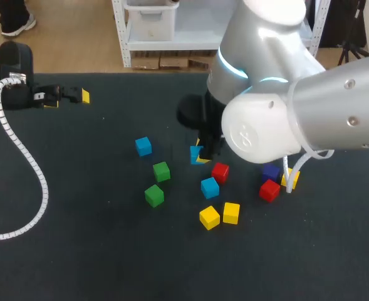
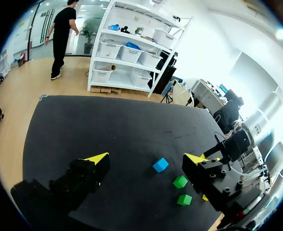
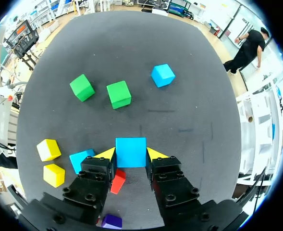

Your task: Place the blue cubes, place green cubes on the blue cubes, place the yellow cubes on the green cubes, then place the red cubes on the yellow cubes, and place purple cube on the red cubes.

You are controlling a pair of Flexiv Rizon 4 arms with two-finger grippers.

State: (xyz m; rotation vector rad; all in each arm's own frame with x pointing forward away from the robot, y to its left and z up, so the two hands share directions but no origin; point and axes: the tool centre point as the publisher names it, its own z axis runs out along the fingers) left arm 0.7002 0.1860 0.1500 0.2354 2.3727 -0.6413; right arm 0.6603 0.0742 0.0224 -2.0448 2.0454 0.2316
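Right claw (image 3: pixel 131 155): clamped on a blue cube (image 3: pixel 130 147)
Left claw (image 2: pixel 147 158): spread, empty
Progress: nothing stacked; every layer remains

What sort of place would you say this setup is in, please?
Probably a robotics test bench: a dark table holds loose green cubes and yellow cubes for stacking, the right gripper is shut on a blue cube, and the left gripper is open.
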